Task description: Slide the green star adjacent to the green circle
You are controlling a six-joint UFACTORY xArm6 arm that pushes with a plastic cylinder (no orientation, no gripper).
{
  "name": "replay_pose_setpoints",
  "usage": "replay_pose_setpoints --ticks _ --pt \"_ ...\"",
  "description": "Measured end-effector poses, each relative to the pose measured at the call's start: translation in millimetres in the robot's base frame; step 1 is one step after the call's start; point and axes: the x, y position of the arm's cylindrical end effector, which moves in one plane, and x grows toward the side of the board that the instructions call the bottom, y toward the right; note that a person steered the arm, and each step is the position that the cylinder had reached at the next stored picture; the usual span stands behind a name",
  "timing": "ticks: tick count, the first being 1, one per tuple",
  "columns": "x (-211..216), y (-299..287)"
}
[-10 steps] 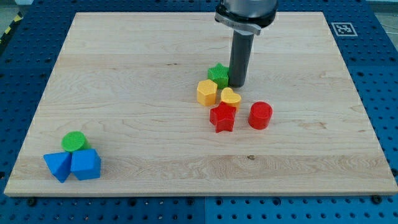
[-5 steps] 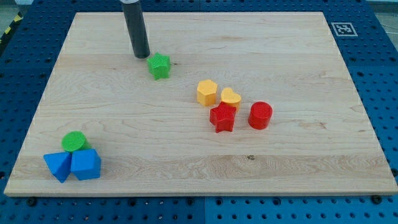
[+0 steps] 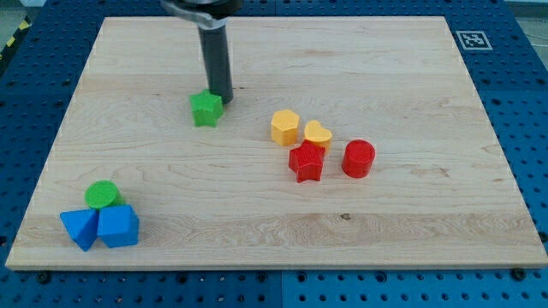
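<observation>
Wooden surface [image 3: 257, 214] on a blue pegboard carried all the blocks. No jaws on this rig, so nothing to call apart or together; only a dark rod. My tip [image 3: 222, 98] sat at the upper-right edge of the green star [image 3: 205, 109], touching or just beside it. Green circle [image 3: 103, 195] lay well apart, toward the view's bottom left, pressed against two blue blocks [image 3: 100, 228]. So the tip was on the star's far side from the circle, roughly on the line through both; a push down-left looked like the needed move, with most of the way left to go. Yellow blocks [image 3: 299, 129] and red blocks [image 3: 332, 159] sat off to the view's right, clear of that path.
</observation>
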Motion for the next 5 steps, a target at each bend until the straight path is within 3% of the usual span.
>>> replay_pose_setpoints --ticks 5 --pt "69.0 -68.9"
